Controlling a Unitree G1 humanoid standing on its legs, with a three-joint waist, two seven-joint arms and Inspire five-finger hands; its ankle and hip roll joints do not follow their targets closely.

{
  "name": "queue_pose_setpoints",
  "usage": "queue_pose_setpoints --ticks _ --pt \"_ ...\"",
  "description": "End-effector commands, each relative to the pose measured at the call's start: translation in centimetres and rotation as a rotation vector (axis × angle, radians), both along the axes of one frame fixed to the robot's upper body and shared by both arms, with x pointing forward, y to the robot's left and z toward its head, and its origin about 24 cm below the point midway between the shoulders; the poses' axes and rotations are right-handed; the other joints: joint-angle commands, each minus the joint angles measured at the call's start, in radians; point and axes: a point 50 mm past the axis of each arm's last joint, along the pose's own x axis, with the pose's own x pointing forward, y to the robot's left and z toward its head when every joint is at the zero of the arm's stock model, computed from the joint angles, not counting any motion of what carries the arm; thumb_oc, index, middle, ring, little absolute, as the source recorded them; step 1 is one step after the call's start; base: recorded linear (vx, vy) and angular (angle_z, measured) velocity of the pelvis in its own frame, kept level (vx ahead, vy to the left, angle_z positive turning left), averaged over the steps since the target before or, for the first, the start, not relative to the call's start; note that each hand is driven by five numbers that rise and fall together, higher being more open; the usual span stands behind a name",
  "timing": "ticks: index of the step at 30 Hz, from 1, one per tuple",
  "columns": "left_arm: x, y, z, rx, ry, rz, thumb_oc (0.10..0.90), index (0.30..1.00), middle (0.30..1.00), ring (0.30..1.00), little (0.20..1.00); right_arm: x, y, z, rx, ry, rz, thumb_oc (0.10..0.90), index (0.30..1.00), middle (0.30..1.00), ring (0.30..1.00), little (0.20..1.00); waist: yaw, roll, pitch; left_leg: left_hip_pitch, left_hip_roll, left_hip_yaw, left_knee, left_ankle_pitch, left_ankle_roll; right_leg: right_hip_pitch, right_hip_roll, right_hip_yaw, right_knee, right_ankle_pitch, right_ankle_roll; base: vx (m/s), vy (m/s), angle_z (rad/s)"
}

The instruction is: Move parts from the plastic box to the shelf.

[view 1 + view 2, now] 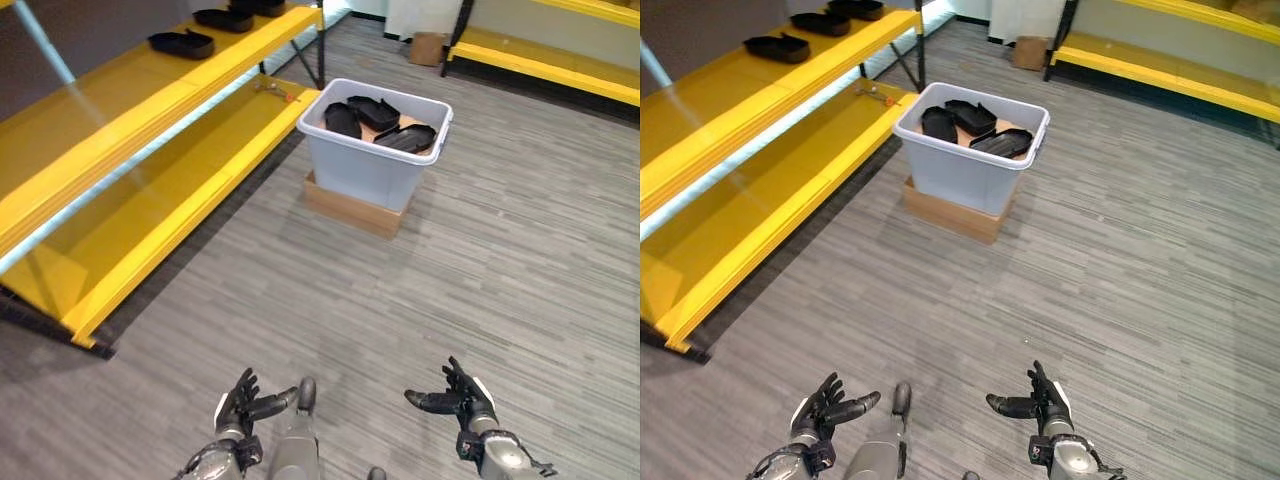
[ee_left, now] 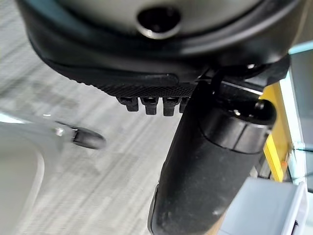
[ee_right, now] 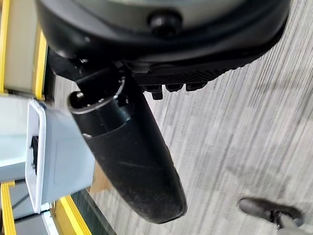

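Two dark robot hands sit nearest the viewer, low over a grey striped floor. Its left hand (image 1: 238, 405) and right hand (image 1: 462, 402) face each other, well apart, palms turned inward. Both have their fingers spread and relaxed, holding nothing.

Further ahead, well beyond reach of either hand, stands a pale grey plastic box (image 1: 372, 160) with an open top. It rests on a low brown cardboard (image 1: 350, 205) carton set on the floor. Inside the box lie several black parts (image 1: 380, 122), flat, shallow and tray-like, side by side in one layer at different angles.

Along the robot's left runs a yellow shelf (image 1: 150, 115) with an upper and a lower level. More of the same black parts (image 1: 182, 43) already lie in a row on the upper level, toward its far end.

Judging by their look, the parts are thin moulded plastic: light, fairly stiff, with smooth surfaces that may slip under a loose hold. They seem unlikely to break if bumped. Because they lie side by side, each can be lifted on its own. A raised rim on each part looks the best place to grip, thumb on one face and fingers on the other.
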Motion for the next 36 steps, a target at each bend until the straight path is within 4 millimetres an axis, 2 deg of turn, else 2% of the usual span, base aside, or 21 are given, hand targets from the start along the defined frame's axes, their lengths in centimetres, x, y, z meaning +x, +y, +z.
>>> queue_pose_setpoints --ticks 1,5,7,8,9,10,12,14,15,16,17,18,21,25,28,29,31,33,34,35,36 --pt "3.0 1.3 3.8 0.074 -0.222 -0.025 0.900 1.000 1.000 1.000 1.000 2.8 0.4 3.0 0.000 -0.195 0.032 0.900 1.000 1.000 1.000 1.000 0.019 -0.026 -0.058 0.020 0.012 -0.021 0.072 -0.086 -0.018 -0.075 -0.049 -0.042 0.031 0.022 0.018 0.29 0.322 -0.23" --pt "3.4 2.0 4.4 0.101 -0.236 -0.025 0.900 1.000 1.000 1.000 1.000 3.4 1.5 3.2 0.025 -0.205 0.065 0.900 1.000 1.000 1.000 1.000 0.031 -0.031 -0.076 0.032 -0.036 0.004 0.131 -0.173 0.038 -0.110 -0.113 -0.032 0.166 0.022 0.055 0.22 0.297 -0.11" --pt "3.6 2.2 4.6 0.113 -0.242 -0.026 0.900 1.000 1.000 1.000 1.000 3.6 1.8 3.1 0.033 -0.207 0.068 0.900 1.000 1.000 1.000 1.000 0.027 -0.027 -0.073 0.052 -0.058 0.004 0.137 -0.194 0.065 -0.159 -0.131 -0.016 0.286 0.060 0.065 0.16 0.295 -0.05" --pt "3.7 2.2 4.8 0.127 -0.247 -0.038 0.900 1.000 1.000 1.000 1.000 3.5 2.0 3.1 0.042 -0.205 0.070 0.900 1.000 1.000 1.000 1.000 0.011 -0.022 -0.061 0.082 -0.083 -0.001 0.139 -0.212 0.091 -0.220 -0.152 0.001 0.428 0.154 0.073 0.12 0.321 -0.07" --pt "3.9 2.3 4.9 0.134 -0.250 -0.049 0.900 1.000 1.000 1.000 1.000 3.4 2.0 3.0 0.040 -0.203 0.074 0.900 1.000 1.000 1.000 1.000 0.000 -0.015 -0.052 0.095 -0.090 -0.006 0.136 -0.217 0.101 -0.249 -0.154 0.009 0.503 0.192 0.073 0.13 0.341 0.03" --pt "3.9 2.3 5.0 0.144 -0.252 -0.058 0.900 1.000 1.000 1.000 1.000 3.4 2.1 3.1 0.044 -0.206 0.076 0.900 1.000 1.000 1.000 1.000 -0.013 -0.002 -0.047 0.108 -0.087 -0.010 0.130 -0.220 0.110 -0.278 -0.146 0.010 0.577 0.213 0.068 0.11 0.253 0.31" --pt "3.9 2.3 5.1 0.156 -0.250 -0.074 0.900 1.000 1.000 1.000 1.000 3.1 2.2 2.8 0.041 -0.194 0.082 0.900 1.000 1.000 1.000 1.000 -0.022 0.017 -0.040 0.154 -0.085 -0.006 0.104 -0.229 0.124 -0.343 -0.157 -0.024 0.666 0.205 0.064 0.17 0.223 0.46" --pt "3.8 2.2 5.1 0.150 -0.251 -0.085 0.900 1.000 1.000 1.000 1.000 2.8 2.3 2.6 0.054 -0.178 0.082 0.900 1.000 1.000 1.000 1.000 -0.041 0.027 -0.030 0.212 -0.084 -0.007 0.059 -0.230 0.121 -0.406 -0.129 -0.039 0.622 0.165 0.054 0.25 0.112 -0.11" --pt "3.8 2.3 5.1 0.146 -0.254 -0.076 0.900 1.000 1.000 1.000 1.000 2.5 2.1 2.5 0.052 -0.170 0.076 0.900 1.000 1.000 1.000 1.000 -0.050 0.024 -0.019 0.250 -0.092 -0.006 0.042 -0.242 0.114 -0.428 -0.124 -0.074 0.478 0.154 0.052 0.27 0.020 -0.17" --pt "3.6 2.4 5.0 0.142 -0.249 -0.071 0.900 1.000 1.000 1.000 1.000 2.4 1.9 2.4 0.050 -0.165 0.070 0.900 1.000 1.000 1.000 1.000 -0.053 0.024 -0.014 0.267 -0.091 -0.004 0.030 -0.248 0.106 -0.419 -0.130 -0.098 0.380 0.163 0.055 0.36 -0.050 -0.10" --pt "3.2 2.5 4.7 0.135 -0.239 -0.058 0.900 1.000 1.000 1.000 1.000 2.4 1.6 2.3 0.037 -0.159 0.071 0.900 1.000 1.000 1.000 1.000 -0.051 0.021 -0.013 0.298 -0.089 0.004 -0.001 -0.254 0.092 -0.418 -0.129 -0.120 0.193 0.209 0.075 0.29 -0.090 -0.03" --pt "3.2 2.5 4.6 0.130 -0.236 -0.048 0.900 1.000 1.000 1.000 1.000 2.6 1.6 2.4 0.033 -0.162 0.071 0.900 1.000 1.000 1.000 1.000 -0.053 0.012 -0.014 0.309 -0.094 0.011 -0.017 -0.255 0.085 -0.445 -0.134 -0.131 0.109 0.250 0.093 0.24 -0.076 0.30" --pt "2.8 2.8 4.4 0.132 -0.227 -0.038 0.900 1.000 1.000 1.000 1.000 2.7 1.5 2.6 0.018 -0.168 0.079 0.900 1.000 1.000 1.000 1.000 -0.051 0.013 -0.011 0.343 -0.083 0.024 -0.040 -0.265 0.072 -0.448 -0.129 -0.162 0.045 0.293 0.115 0.19 -0.057 0.12" --pt "2.8 1.9 3.8 0.104 -0.211 -0.065 0.900 1.000 1.000 1.000 1.000 2.3 1.3 2.2 0.031 -0.150 0.063 0.900 1.000 1.000 1.000 1.000 -0.060 -0.009 -0.054 0.364 -0.070 0.019 -0.014 -0.323 0.050 -0.376 -0.099 -0.163 -0.002 0.285 0.086 0.32 -0.121 -0.09" --pt "3.1 1.5 4.1 0.107 -0.222 -0.086 0.900 1.000 1.000 1.000 1.000 2.5 0.7 2.6 0.030 -0.170 0.038 0.900 1.000 1.000 1.000 1.000 -0.073 0.003 -0.074 0.359 -0.021 0.023 0.081 -0.362 0.028 -0.352 -0.072 -0.171 0.019 0.254 0.062 0.35 -0.178 0.38" --pt "3.5 1.3 4.3 0.115 -0.230 -0.098 0.900 1.000 1.000 1.000 1.000 2.5 0.1 2.7 0.033 -0.180 0.006 0.900 1.000 1.000 1.000 1.000 -0.087 0.016 -0.085 0.341 0.019 0.036 0.176 -0.350 0.003 -0.326 -0.029 -0.163 0.018 0.208 0.031 0.33 -0.203 0.21" --pt "3.5 1.3 4.3 0.112 -0.231 -0.094 0.900 1.000 1.000 1.000 1.000 2.6 0.0 2.8 0.034 -0.185 -0.001 0.900 1.000 1.000 1.000 1.000 -0.088 0.020 -0.085 0.323 0.028 0.042 0.234 -0.342 -0.005 -0.317 -0.018 -0.162 0.021 0.191 0.020 0.20 -0.137 -0.11" --pt "3.5 1.0 4.2 0.096 -0.233 -0.086 0.900 1.000 1.000 1.000 1.000 2.7 -0.1 3.0 0.037 -0.194 -0.006 0.900 1.000 1.000 1.000 1.000 -0.086 0.020 -0.072 0.249 0.038 0.039 0.422 -0.294 -0.016 -0.289 0.000 -0.149 0.015 0.169 -0.009 0.15 -0.147 -0.25" --pt "3.3 0.9 4.2 0.082 -0.232 -0.080 0.900 1.000 1.000 1.000 1.000 2.9 -0.3 3.2 0.033 -0.205 -0.003 0.900 1.000 1.000 1.000 1.000 -0.072 0.014 -0.043 0.166 0.027 0.021 0.601 -0.241 -0.021 -0.262 0.007 -0.144 0.010 0.149 -0.034 0.09 -0.120 -0.25" --pt "3.3 0.9 4.2 0.082 -0.232 -0.080 0.900 1.000 1.000 1.000 1.000 2.9 -0.3 3.2 0.033 -0.205 -0.003 0.900 1.000 1.000 1.000 1.000 -0.073 0.015 -0.044 0.163 0.028 0.020 0.605 -0.243 -0.021 -0.264 0.008 -0.145 0.010 0.149 -0.034 0.11 -0.119 -0.49" --pt "3.2 0.8 4.1 0.078 -0.229 -0.080 0.900 1.000 1.000 1.000 1.000 2.7 -0.6 3.3 0.024 -0.202 -0.005 0.900 1.000 1.000 1.000 1.000 -0.063 0.012 -0.025 0.116 0.031 0.016 0.690 -0.198 -0.023 -0.239 0.013 -0.146 0.007 0.128 -0.051 0.06 -0.046 -0.63"
